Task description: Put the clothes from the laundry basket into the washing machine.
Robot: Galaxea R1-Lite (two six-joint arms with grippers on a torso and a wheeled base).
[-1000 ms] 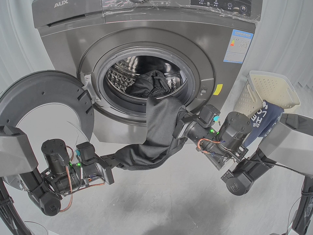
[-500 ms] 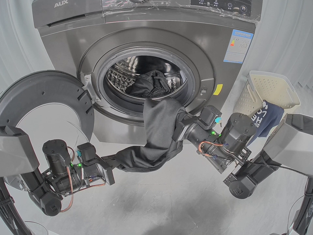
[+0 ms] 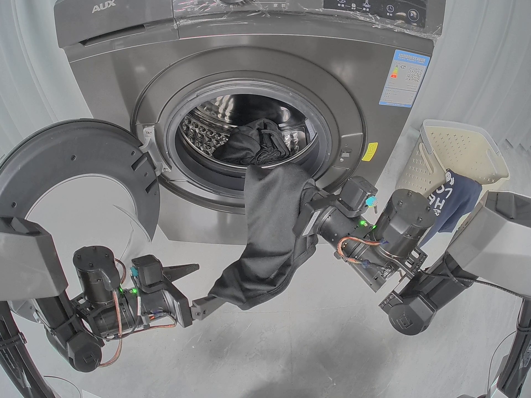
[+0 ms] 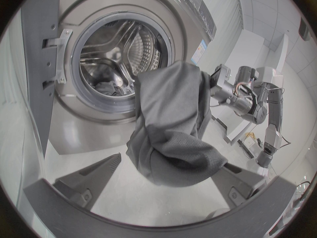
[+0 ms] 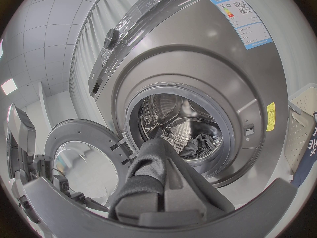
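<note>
- The right gripper (image 3: 306,208) is clamped on a black garment (image 3: 271,222), holding its top level with the lower lip of the washing machine (image 3: 249,40) opening. Whether cloth touches the lip cannot be told.
- The garment hangs from that grip in a long fold toward the floor. Held that high, its upper end looks placed to go over the lip first.
- The left gripper (image 3: 210,282) sits low beside the hanging end with its jaws spread wide and nothing pinched. One finger (image 4: 89,176) is clear of the cloth; the other lies against or behind the bottom fold.
- The door (image 3: 72,161) is swung fully open to the robot's left, leaving the drum mouth clear for both arms.
- Dark clothes (image 3: 251,142) already lie in the drum, so the load appears partly done.
- The laundry basket (image 3: 459,150) stands at the machine's right front corner with a blue printed garment (image 3: 451,200) over its rim, probably the next pick.
</note>
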